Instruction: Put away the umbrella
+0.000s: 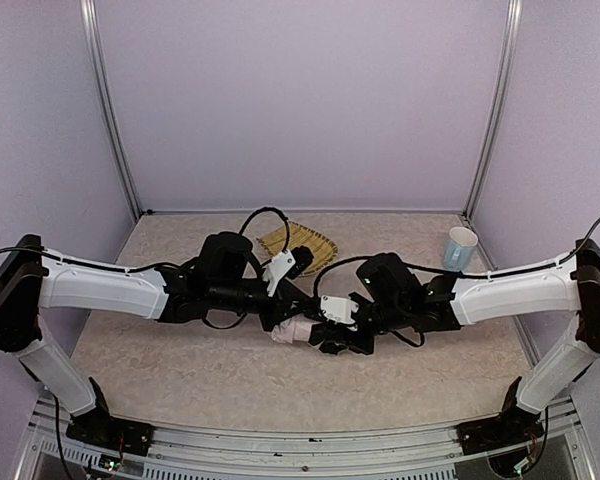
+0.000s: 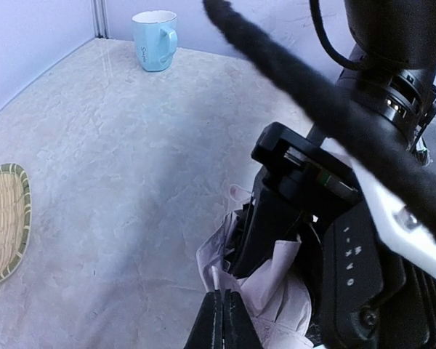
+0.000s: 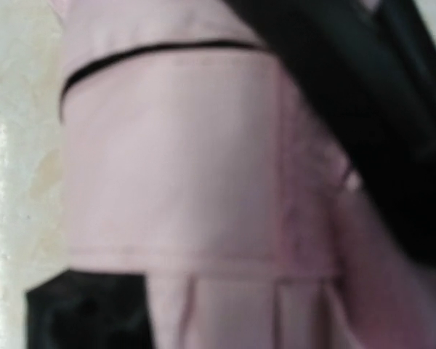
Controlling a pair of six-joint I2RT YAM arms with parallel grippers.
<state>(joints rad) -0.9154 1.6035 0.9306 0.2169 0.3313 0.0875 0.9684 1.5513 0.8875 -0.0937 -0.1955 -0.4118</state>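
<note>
Fingers of the left hand (image 2: 221, 299) are pressed together, tips against pink fabric; I cannot tell whether they pinch it. The right hand (image 1: 332, 338) clamps the bundled umbrella (image 1: 292, 330), which is held up above the centre of the table (image 1: 180, 360). A tray (image 1: 298, 243) sits at 12 o'clock from it, a mug (image 1: 461, 248) at 2 o'clock.

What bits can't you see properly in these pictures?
1. Umbrella: in the top view, the left arm and right arm cover most of it, so the handle and shaft are hidden.
2. Right wrist view: blurred and too close, mostly pink fabric.
3. Tray: in the left wrist view, cut off by the left edge.
4. Mug: its writing is too small to read.
5. Left gripper: shut, at the bottom edge. Whether it pinches fabric is unclear.
</note>
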